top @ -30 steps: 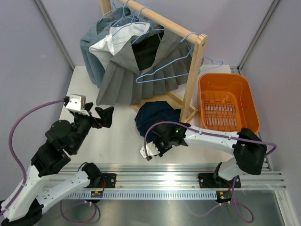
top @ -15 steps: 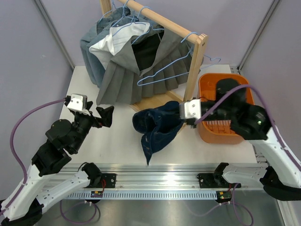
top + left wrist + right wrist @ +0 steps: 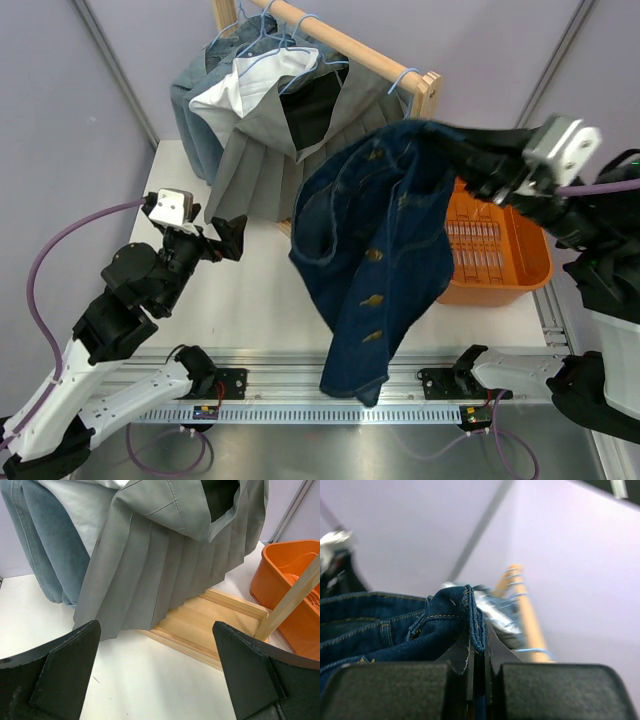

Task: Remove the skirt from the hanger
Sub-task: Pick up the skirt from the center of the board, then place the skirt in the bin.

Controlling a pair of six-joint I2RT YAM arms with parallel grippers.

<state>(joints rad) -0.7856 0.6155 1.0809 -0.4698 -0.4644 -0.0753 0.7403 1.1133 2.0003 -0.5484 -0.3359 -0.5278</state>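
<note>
A dark blue denim skirt [image 3: 375, 240] with a row of buttons hangs in the air in front of the wooden rack [image 3: 335, 38]. My right gripper [image 3: 462, 148] is shut on its waistband and holds it high above the orange basket. In the right wrist view the denim hem [image 3: 395, 625] is pinched between the closed fingers of my right gripper [image 3: 479, 647]. A grey pleated skirt [image 3: 260, 170] still hangs on the rack. My left gripper [image 3: 228, 235] is open and empty, high over the table and facing that grey skirt [image 3: 150, 565].
An orange basket [image 3: 505, 255] stands on the table at the right, partly behind the denim. A blue-grey garment [image 3: 195, 110] and a white one [image 3: 225, 95] hang at the rack's left. Light blue hangers [image 3: 405, 78] hang on the rod. The rack's wooden base [image 3: 210, 620] lies ahead of my left gripper.
My right arm has swung up and to the right, lifting the denim skirt from the table until it hangs open in the air. My left arm has shifted only slightly.
</note>
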